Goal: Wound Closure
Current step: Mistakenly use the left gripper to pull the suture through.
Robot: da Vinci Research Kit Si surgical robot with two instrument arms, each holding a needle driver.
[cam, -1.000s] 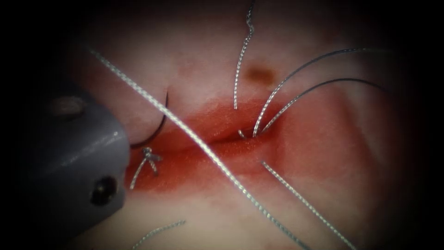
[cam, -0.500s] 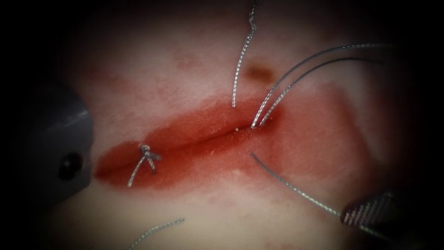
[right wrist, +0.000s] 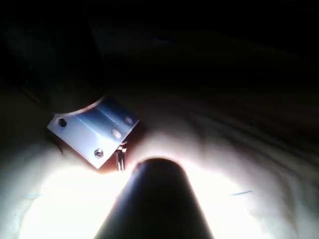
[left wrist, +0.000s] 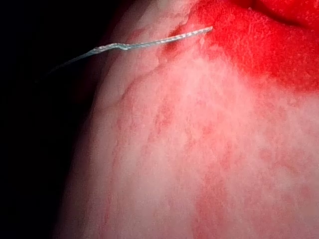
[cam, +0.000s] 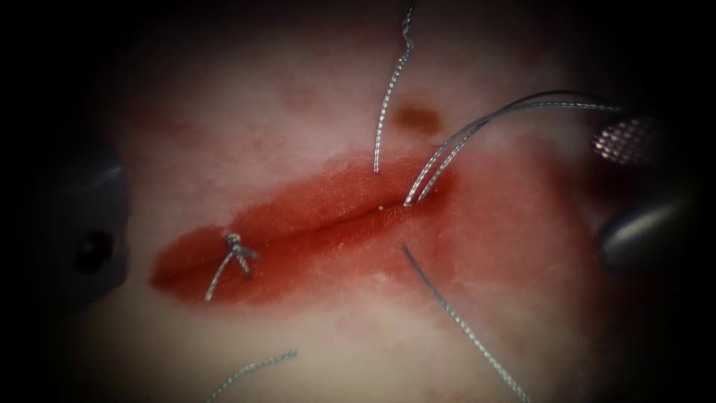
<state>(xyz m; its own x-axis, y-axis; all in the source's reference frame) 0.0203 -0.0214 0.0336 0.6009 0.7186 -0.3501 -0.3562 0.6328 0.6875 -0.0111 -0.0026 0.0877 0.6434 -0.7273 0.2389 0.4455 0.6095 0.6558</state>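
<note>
The tissue (cam: 321,112) lies under both tools, its cut (cam: 313,227) running left to right through red fluid (cam: 485,224). A knotted stitch (cam: 237,250) sits at the cut's left end. Two strands of thread (cam: 447,149) rise from near the cut's right end toward the right end effector (cam: 626,140) at the right edge; whether it grips them, I cannot tell. The left end effector (cam: 82,231) sits at the left edge, well apart from the thread, its state unclear. Loose cut ends (cam: 462,328) lie nearby.
</note>
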